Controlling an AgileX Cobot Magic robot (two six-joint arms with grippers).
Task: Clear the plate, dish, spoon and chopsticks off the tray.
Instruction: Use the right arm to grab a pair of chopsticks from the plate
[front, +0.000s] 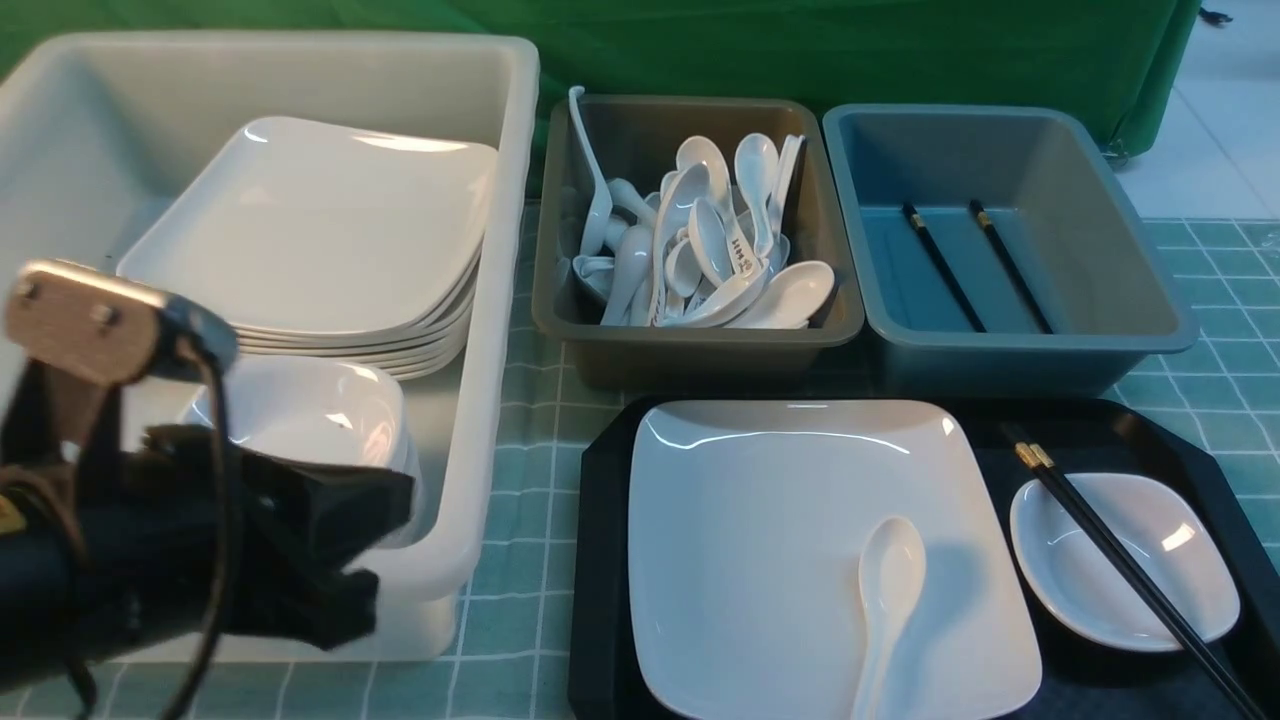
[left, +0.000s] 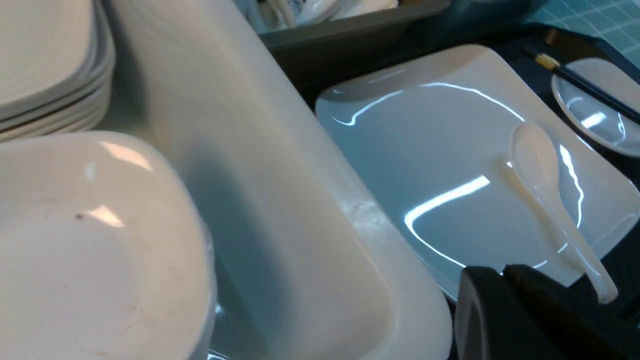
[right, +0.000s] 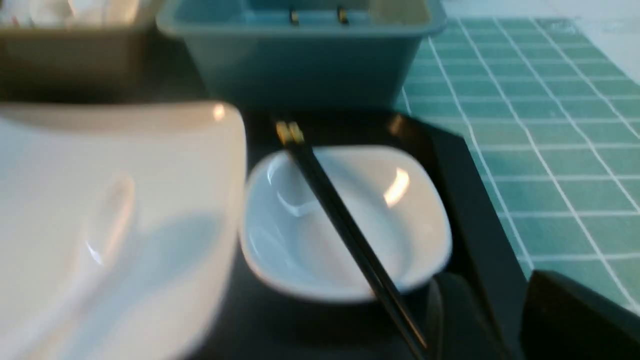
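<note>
While the left gripper (left: 502, 272) hangs closed tight with nothing in it, near the front corner of the big white tub (front: 500, 300), the right gripper (right: 492, 300) has its fingers a bit apart and holds nothing. The plate (front: 760, 540) lies on the black tray (front: 600, 560), with the spoon (front: 885, 590) on it. The dish (front: 1190, 580) sits beside the plate on the tray, and the chopsticks (front: 1120, 565) lie across the dish.

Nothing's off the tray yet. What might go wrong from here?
The chopsticks lie across the dish; lifting the dish first would likely spill them. The spoon rests on the plate and may slide off if the plate tilts. The glossy plate lies flat on the tray, so a grip may slip.
</note>
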